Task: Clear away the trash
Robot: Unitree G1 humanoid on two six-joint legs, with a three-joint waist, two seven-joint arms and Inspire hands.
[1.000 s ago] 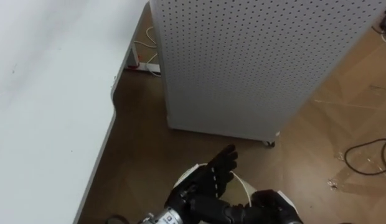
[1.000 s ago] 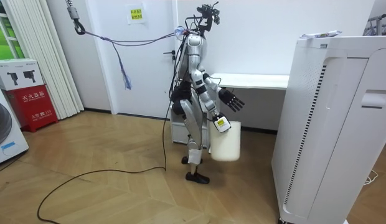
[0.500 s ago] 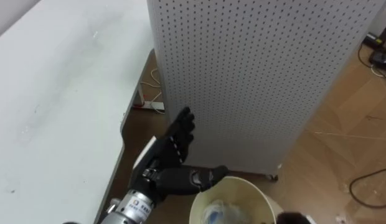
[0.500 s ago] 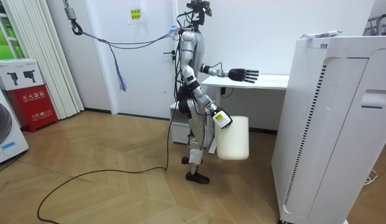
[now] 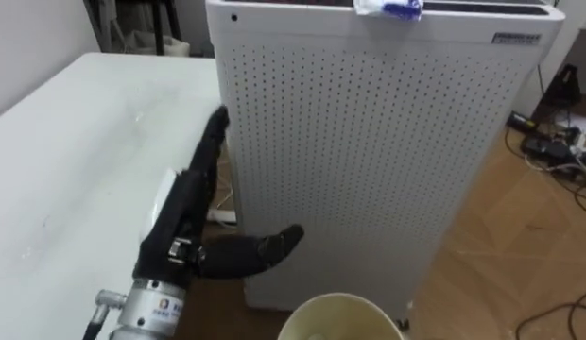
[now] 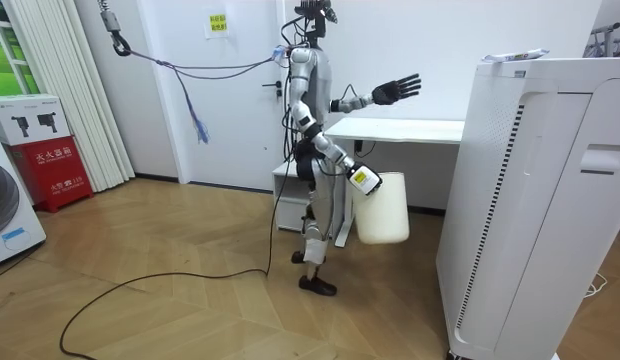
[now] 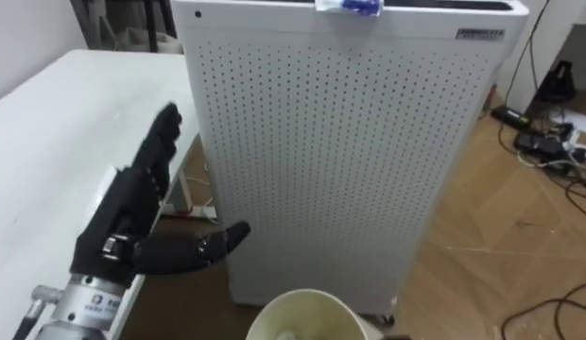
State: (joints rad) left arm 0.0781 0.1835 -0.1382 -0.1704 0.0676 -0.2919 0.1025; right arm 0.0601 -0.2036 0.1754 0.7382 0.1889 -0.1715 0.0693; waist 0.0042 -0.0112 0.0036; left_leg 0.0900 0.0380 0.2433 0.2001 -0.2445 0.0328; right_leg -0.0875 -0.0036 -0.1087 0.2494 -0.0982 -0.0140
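Garbage (image 5: pixel 387 8) (white-and-blue wrapper) seen lying atop perforated cabinet (image 5: pixel 369 161), not yet picked. Left hand (image 5: pixel 184 212) held up beside cabinet, fingers (image 5: pixel 215 132) spread straight, nothing held. Bin (image 5: pixel 340 300) carried below; grasp, drop judged outstanding.

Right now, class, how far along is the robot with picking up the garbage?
Done: the robot stands at the perforated white cabinet, its right robot hand carrying the white bin. In hand: the left robot hand is raised, open and empty. Left: the blue-and-white wrapper on the cabinet's top is not yet picked or binned.
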